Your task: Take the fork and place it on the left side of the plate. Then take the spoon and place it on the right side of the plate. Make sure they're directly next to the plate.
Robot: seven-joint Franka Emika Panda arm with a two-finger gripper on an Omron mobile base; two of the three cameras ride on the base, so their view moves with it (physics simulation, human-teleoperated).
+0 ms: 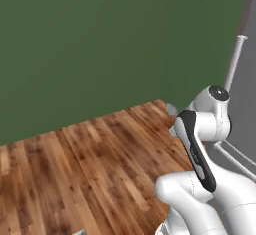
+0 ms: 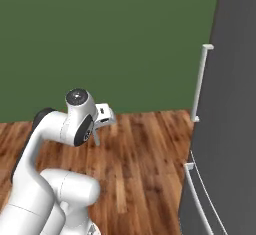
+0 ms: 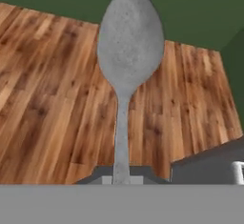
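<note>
I have the spoon [image 3: 127, 61] clamped by its handle end in the gripper [image 3: 122, 179], bowl projecting over the wooden floor [image 3: 52, 104]. With so short a purchase, I judge a fast swing may pivot or drop it.

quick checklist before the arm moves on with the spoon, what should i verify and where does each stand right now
1. Spoon in the gripper: ok, handle runs down between the fingertips, bowl pointing away from the hand.
2. Spoon held clear of the wooden floor: ok, floor lies well beyond it.
3. Plate location: cannot tell, none in these views.
4. Fork placed beside the plate: cannot tell.
5. Clearance from the grey cabinet with its white handle: ok, the gripper sits well to its left.
</note>
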